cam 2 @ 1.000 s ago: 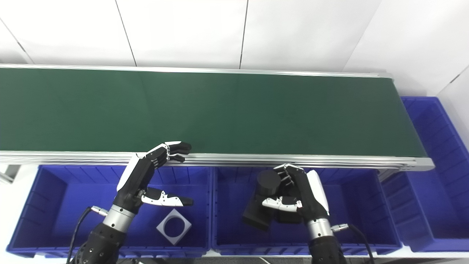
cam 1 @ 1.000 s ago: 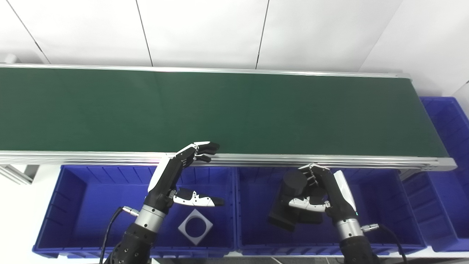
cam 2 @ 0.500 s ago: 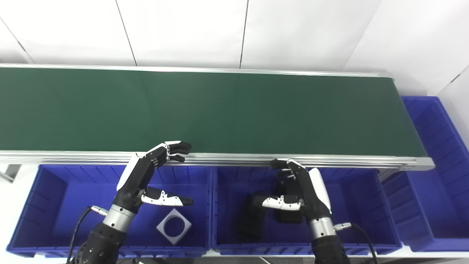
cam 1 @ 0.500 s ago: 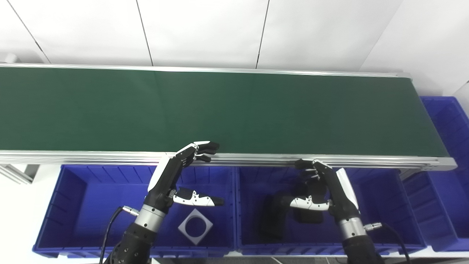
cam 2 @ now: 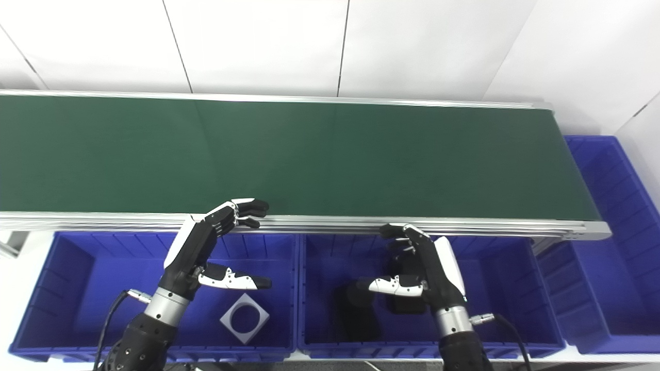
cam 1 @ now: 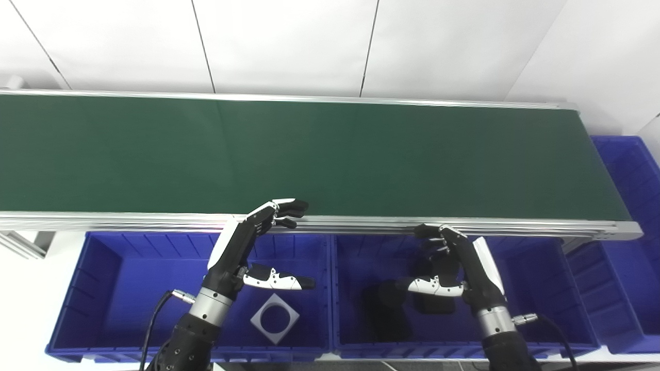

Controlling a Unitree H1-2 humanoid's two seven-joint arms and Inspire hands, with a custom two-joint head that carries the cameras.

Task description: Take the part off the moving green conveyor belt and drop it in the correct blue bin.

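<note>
the black part (cam 1: 384, 312), which a second ago was clasped in the right hand (cam 1: 459, 265) above the middle blue bin (cam 1: 567, 288), is now seen lying on that bin's floor, below and to the left of the hand, apart from it. the right hand is partly open and holds nothing, its fingers lifted toward the conveyor rail and its thumb stretched out to the left over the part. a second dark block (cam 1: 433, 304) is seen just under the thumb, though whether it belongs to the same part cannot be told. the release is judged done, so this drop is taken as complete. the left hand (cam 1: 242, 247) is unchanged, open and empty, its fingertips reaching to the belt's near rail, with a white square ring (cam 1: 275, 318) lying in the left blue bin (cam 1: 103, 288) below and to the right of its thumb. the green conveyor belt (cam 1: 309, 154) beyond both hands is bare, so a wait for the next part is expected.
</note>
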